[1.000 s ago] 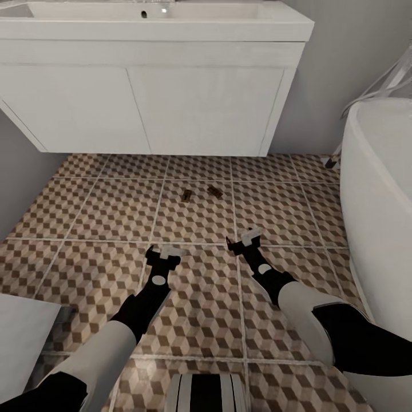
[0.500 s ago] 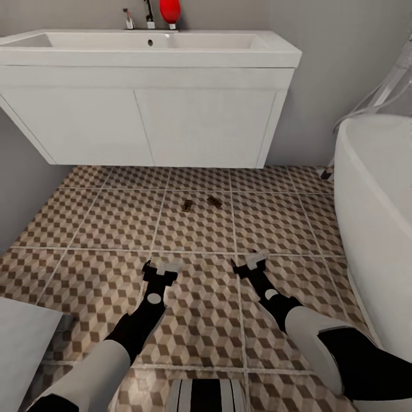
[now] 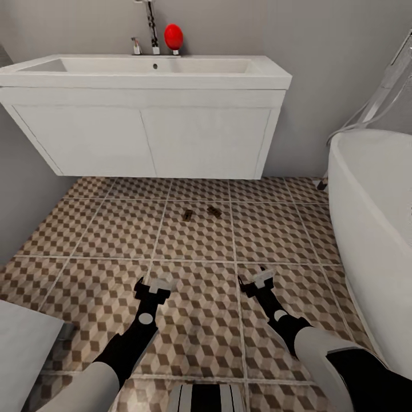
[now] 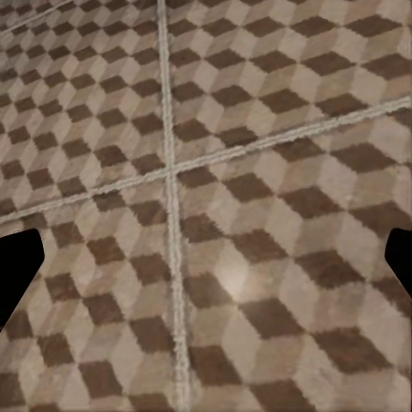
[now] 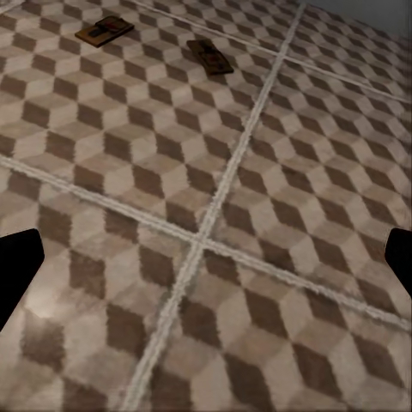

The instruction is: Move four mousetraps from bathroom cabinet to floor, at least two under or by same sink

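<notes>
Two mousetraps lie on the cube-patterned bathroom floor (image 3: 114,229) just in front of the white sink (image 3: 143,71): one mousetrap (image 3: 187,215) to the left, the other mousetrap (image 3: 214,212) to its right. The right wrist view shows the same pair, one mousetrap (image 5: 105,30) and the other mousetrap (image 5: 211,57), some way ahead of the fingers. My left gripper (image 3: 153,286) hangs open over bare tiles, nothing between its fingers. My right gripper (image 3: 256,280) is open too, nearer to me than the traps and apart from them. The cabinet is in view.
A white bathtub (image 3: 372,229) fills the right side. A grey wall runs along the left, and a pale grey block (image 3: 23,349) sits at the lower left. A chrome faucet (image 3: 151,26) and a red object (image 3: 173,36) stand behind the basin.
The whole view has shifted: the sink now appears lower and smaller, with the faucet in sight. Both grippers sit lower in the picture; both stay open. The two traps lie as before.
</notes>
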Controlling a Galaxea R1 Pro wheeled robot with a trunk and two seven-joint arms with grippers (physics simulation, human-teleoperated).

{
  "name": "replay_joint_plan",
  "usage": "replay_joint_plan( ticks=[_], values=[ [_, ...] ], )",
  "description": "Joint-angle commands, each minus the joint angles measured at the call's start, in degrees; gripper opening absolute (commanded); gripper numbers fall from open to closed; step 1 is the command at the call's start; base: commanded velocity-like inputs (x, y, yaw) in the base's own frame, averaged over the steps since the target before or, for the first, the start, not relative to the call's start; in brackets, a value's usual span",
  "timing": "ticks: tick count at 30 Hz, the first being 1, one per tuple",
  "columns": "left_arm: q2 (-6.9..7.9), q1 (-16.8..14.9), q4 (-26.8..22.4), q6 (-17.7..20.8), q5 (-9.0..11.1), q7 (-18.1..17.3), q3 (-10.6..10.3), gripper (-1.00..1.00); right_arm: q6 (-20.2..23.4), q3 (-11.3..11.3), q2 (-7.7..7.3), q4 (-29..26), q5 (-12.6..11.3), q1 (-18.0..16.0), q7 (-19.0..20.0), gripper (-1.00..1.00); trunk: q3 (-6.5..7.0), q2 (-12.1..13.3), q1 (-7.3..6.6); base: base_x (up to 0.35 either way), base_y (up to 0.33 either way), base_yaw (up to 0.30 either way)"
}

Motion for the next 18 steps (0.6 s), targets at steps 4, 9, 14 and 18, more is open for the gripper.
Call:
replay_joint_plan(
  ticks=[4,9,14,18],
  values=[
    [0.51,1.58,0.07,-0.7,-0.17,0.41,-0.16,1.0,-1.1,0.46,-0.39,0.07,0.17,1.58,-0.52,1.0,0.86,0.04,-0.11,0.0,0.0,0.0],
    [1.33,3.41,0.1,-1.59,-0.01,0.41,-0.16,1.0,-1.49,0.46,-0.86,0.07,0.17,3.28,-0.52,1.0,1.97,0.11,-0.24,0.0,0.0,0.0],
    [2.0,5.68,0.23,-2.29,0.85,0.38,-0.16,1.0,-2.04,0.46,-1.91,0.08,0.11,4.76,-0.52,1.0,3.08,0.18,-0.37,0.0,0.0,0.0],
    [3.06,7.37,0.53,-3.47,2.13,0.34,-0.16,1.0,-3.43,0.47,-2.24,0.13,0.09,6.17,-0.52,1.0,3.96,0.23,-0.47,0.0,0.0,0.0]
  ],
)
